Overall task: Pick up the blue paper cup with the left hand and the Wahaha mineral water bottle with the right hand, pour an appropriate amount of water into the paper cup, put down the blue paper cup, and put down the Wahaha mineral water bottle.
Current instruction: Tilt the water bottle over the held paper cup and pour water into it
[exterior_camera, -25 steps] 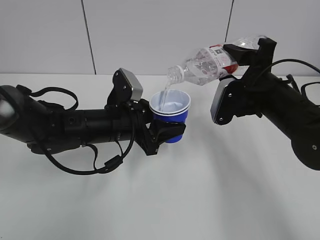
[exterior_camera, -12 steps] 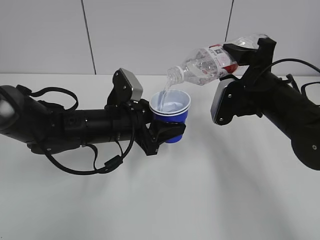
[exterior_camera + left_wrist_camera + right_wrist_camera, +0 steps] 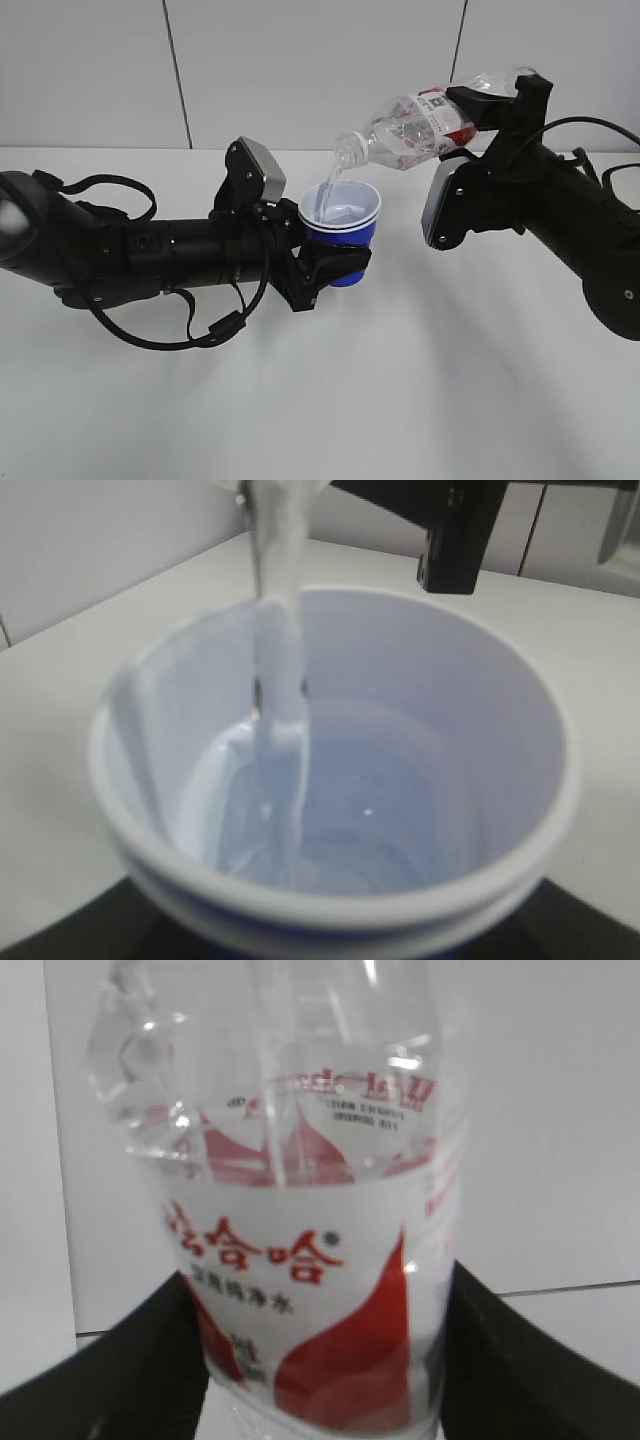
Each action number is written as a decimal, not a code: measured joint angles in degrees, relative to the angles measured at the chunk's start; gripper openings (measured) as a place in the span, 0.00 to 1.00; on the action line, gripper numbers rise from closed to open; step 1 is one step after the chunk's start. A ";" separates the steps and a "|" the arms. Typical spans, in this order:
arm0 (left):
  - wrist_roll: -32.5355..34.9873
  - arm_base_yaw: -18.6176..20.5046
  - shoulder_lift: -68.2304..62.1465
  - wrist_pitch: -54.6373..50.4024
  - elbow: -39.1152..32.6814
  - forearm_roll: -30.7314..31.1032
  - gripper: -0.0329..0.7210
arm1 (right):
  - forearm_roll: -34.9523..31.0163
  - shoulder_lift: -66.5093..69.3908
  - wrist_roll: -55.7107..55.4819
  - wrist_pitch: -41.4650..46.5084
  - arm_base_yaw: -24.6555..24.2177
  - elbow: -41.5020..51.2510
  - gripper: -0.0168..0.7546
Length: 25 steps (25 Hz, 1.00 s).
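Little has altered since the earlier frames. The tall clear ribbed plastic bottle (image 3: pixel 415 125) with red-and-white label, clamped in the right claw (image 3: pixel 490 105), sits at the same height, neck unmoved. No change is discernible.

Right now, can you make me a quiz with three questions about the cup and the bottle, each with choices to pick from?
1. Where is the mouth of the Wahaha mineral water bottle?
A. Above the blue paper cup
B. Under the cup
C. Lying on the table

2. What colour is the cup inside?
A. Red
B. White
C. Black

3. What is the water doing?
A. Staying in the bottle
B. Spilling onto the table
C. Streaming into the cup

Answers:
1 A: the tilted bottle, held by the right hand, points its neck down over the cup's rim.
2 B: the left wrist view shows a white inside.
3 C: a thin stream runs from the neck into the cup, which the left hand holds upright.
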State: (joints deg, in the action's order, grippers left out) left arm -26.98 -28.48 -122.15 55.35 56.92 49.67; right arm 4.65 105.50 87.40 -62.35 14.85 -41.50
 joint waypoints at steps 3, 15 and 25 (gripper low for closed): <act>0.00 0.00 0.00 0.00 0.00 0.00 0.61 | 0.00 0.00 0.00 0.00 0.00 0.00 0.61; 0.00 0.00 0.00 0.00 0.00 0.00 0.61 | 0.00 0.00 0.00 0.00 0.00 0.00 0.61; 0.00 0.00 0.00 0.00 0.00 0.00 0.61 | -0.21 0.00 0.00 -0.04 0.00 0.00 0.61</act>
State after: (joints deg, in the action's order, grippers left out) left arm -26.98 -28.48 -122.15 55.35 56.92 49.67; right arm 4.44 105.50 87.40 -62.39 14.85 -41.50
